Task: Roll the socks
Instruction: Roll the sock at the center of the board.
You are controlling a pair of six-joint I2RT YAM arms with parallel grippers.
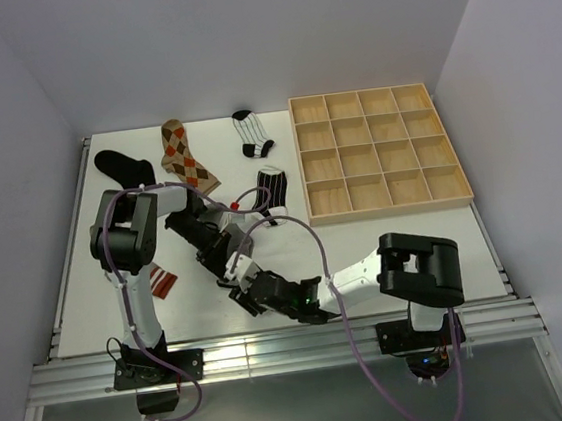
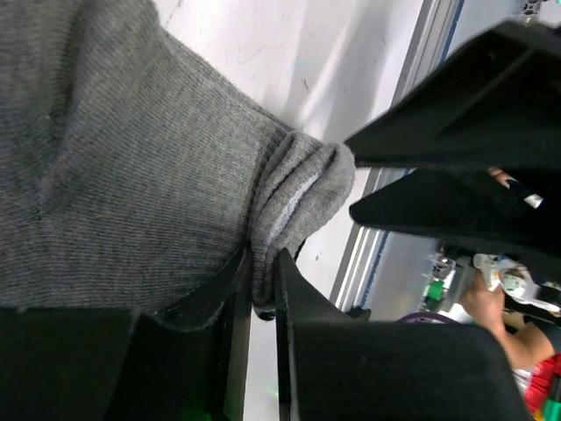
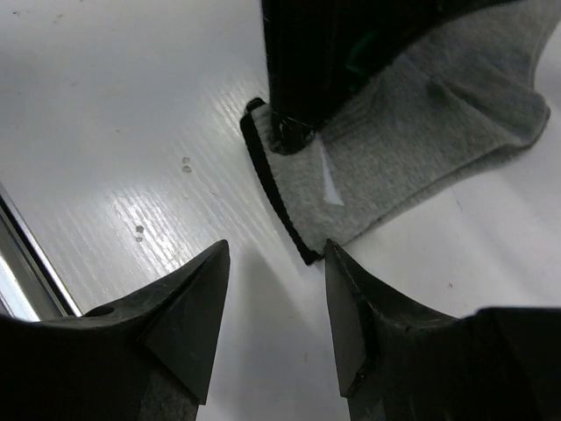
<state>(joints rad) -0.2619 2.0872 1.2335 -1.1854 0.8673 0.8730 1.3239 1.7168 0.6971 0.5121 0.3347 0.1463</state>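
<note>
Lower ctr of the top view: both arms are bent inward over the white surface point(image 1: 397, 259), and their wrists are brought close together near the front rail. The grey sock point(image 2: 131, 175) can be only partly made out there, being partly covered by the wrists. It is seen better in the wrist views, spread on the surface.

L tool point(image 2: 260, 274): nearly closed, w/ a bunched fold at the grey sock's edge pinched btwn its fingers.

R tool point(image 3: 273, 254): fingers set wide apart w/ nothing btwn them, held low just beside the sock's dark-edged border. Contact can't be told. In the R wrist view the sock is at upper right, and the L tool's dark body is pressed onto it at top ctr.

Lower left of the top view: a red-white striped fabric item point(image 1: 164, 280) is partly covered by the L arm.

Mid-frame: a striped sock point(image 1: 273, 187) is laid just beside the left edge of the wooden grid tray point(image 1: 352, 162), which is at upper right.

Farthest, upper left to top ctr: a black sock point(image 1: 124, 167), an argyle sock point(image 1: 185, 158) just beside it, then a second striped sock point(image 1: 250, 133), set apart.
</note>
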